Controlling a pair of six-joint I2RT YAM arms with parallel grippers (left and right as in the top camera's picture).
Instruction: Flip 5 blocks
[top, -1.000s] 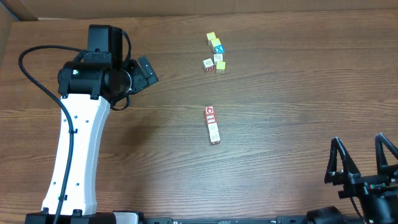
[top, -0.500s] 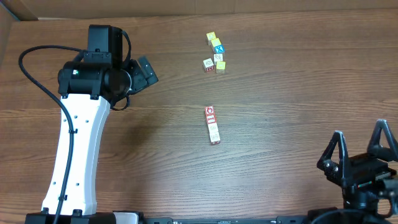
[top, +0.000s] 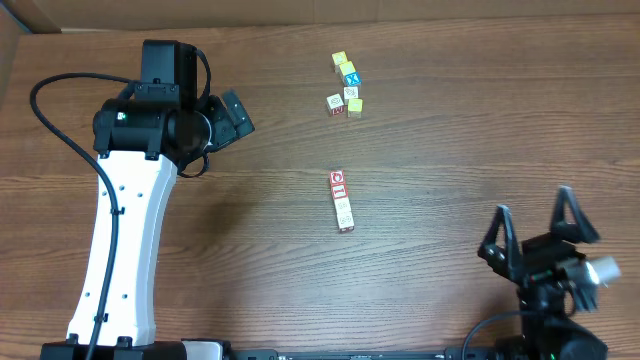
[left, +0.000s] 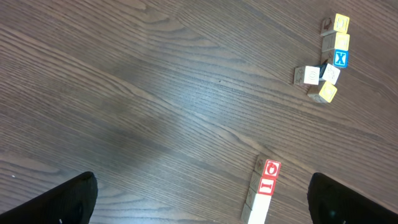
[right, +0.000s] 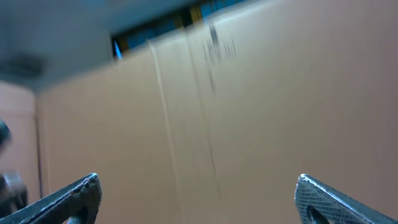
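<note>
At centre of the brown wood-grain table (top: 450, 140), a short row of tiny pale wooden alphabet blocks (top: 343, 201) w/ red markings lies end to end, touching; count too small to tell. Toward the far edge sits a loose cluster: more pale red-lettered blocks (top: 335, 103) beside small yellow-topped cubes (top: 340, 60) and one blue-topped cube (top: 351, 78). Left gripper (top: 232, 112) hangs well apart from both groups, jaws wide apart, empty. Right gripper (top: 531, 204), near right corner, tilts upward, jaws spread, empty; its cam is blurred, no blocks visible. Assessment: approach phase, no block contacted. Next move calls for one gripper to descend over an end block, square to it, w/o disturbing neighbours.
</note>
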